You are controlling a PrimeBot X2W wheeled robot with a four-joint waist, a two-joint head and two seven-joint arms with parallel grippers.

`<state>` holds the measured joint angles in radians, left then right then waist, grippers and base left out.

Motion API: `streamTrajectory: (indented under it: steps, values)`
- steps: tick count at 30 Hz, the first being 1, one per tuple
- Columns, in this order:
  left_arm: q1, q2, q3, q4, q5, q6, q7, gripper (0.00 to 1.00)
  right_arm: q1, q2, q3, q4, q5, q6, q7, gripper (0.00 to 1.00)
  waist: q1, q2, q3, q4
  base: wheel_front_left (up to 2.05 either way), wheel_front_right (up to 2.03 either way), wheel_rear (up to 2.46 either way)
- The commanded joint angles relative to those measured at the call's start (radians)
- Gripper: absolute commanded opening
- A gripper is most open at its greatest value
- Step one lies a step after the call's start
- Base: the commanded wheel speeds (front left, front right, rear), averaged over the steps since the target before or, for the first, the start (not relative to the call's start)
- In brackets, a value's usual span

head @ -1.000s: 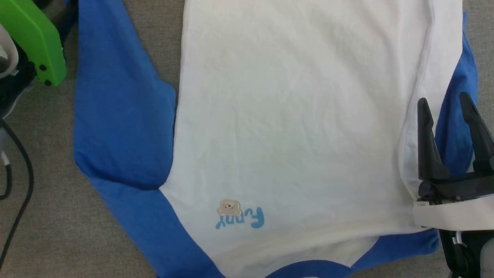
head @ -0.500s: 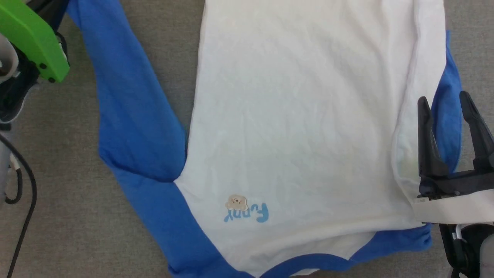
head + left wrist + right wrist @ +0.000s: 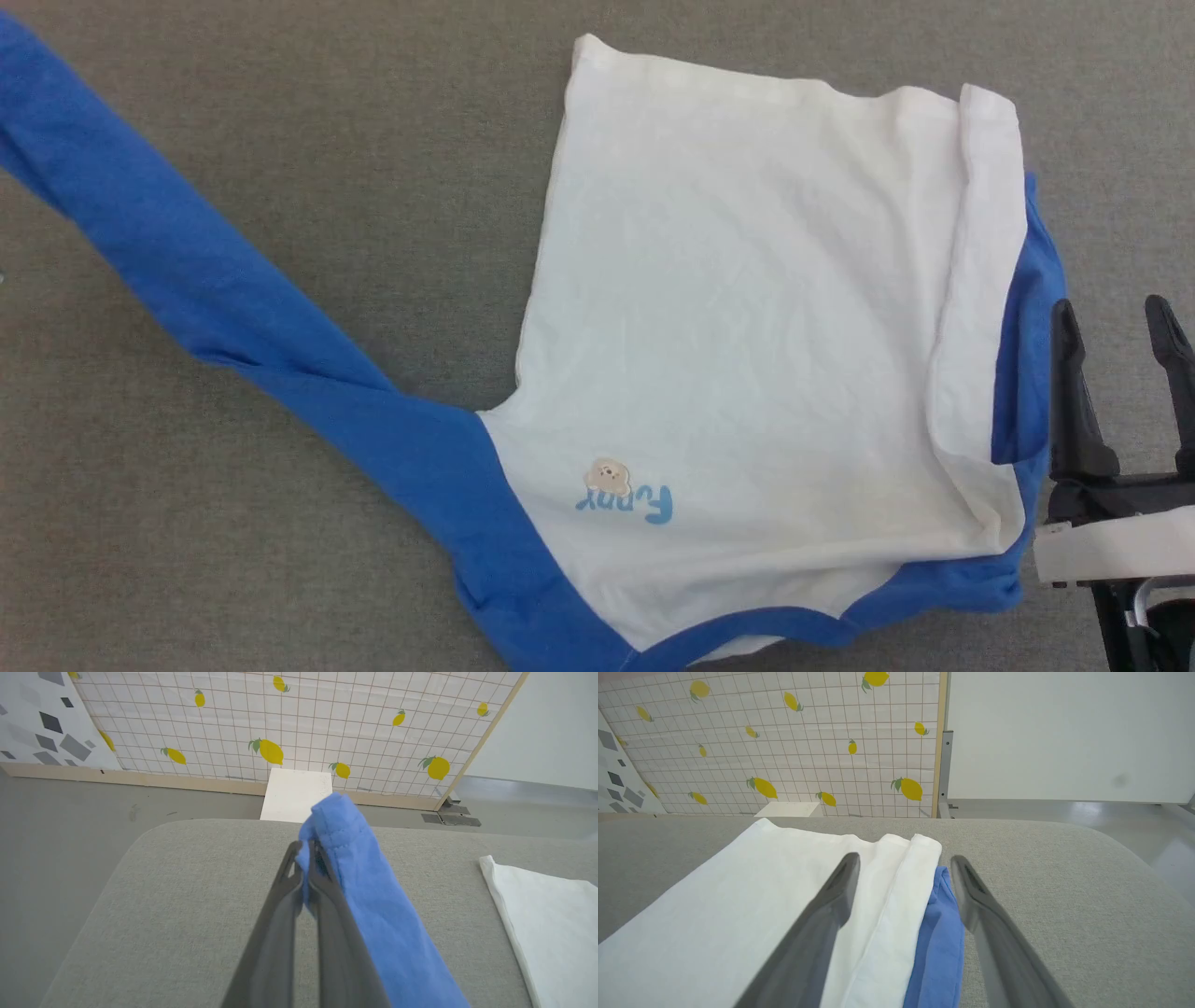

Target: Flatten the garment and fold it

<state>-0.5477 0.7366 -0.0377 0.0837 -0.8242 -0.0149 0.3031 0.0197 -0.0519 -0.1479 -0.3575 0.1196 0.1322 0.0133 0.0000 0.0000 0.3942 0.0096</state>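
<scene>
Left gripper point(image 3: 306, 854) pinches the shirt point(image 3: 747, 308) sleeve point(image 3: 187, 271), stretched toward ten o'clock. Right gripper point(image 3: 1120, 322) gapes empty; keep tension even

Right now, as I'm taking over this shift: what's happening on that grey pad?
The robot is handling a white T-shirt with royal-blue sleeves on the grey padded surface. Its left gripper is shut on the cuff of one blue sleeve, held stretched out to the robot's left. The right gripper hangs open beside the shirt's right edge, where a white strip lies folded over.
</scene>
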Motion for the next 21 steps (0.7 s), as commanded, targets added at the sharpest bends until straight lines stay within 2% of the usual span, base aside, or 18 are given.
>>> streamTrajectory:
  steps: [1,5,11,15,21]
  values:
    - [0.056,0.018,0.034,-0.011,-0.021,0.015,-0.018,0.00,0.012,0.002,-0.006,0.000,0.009,-0.002,0.002,1.00,0.0000,0.0000,-0.069,0.040,0.00,0.00,0.00]
    - [0.200,0.043,0.110,-0.051,-0.041,0.035,-0.042,0.00,0.032,0.002,-0.016,-0.002,0.017,-0.002,0.005,1.00,0.0000,0.0000,-0.101,0.053,0.00,0.00,0.00]
    - [0.374,0.039,0.194,-0.145,-0.063,0.065,-0.068,0.00,0.054,0.002,-0.028,-0.007,0.025,-0.002,0.011,1.00,0.0000,0.0000,-0.133,0.072,0.00,0.00,0.00]
    - [0.428,0.034,0.204,-0.215,-0.060,0.074,-0.070,0.00,0.060,0.002,-0.032,-0.014,0.025,-0.002,0.016,1.00,0.0000,0.0000,-0.151,0.079,0.00,0.00,0.00]
    - [0.421,0.026,0.175,-0.345,-0.085,0.069,-0.040,0.00,0.061,0.002,-0.071,-0.041,0.011,-0.002,0.027,1.00,0.0000,0.0000,-0.177,0.073,0.00,0.00,0.00]
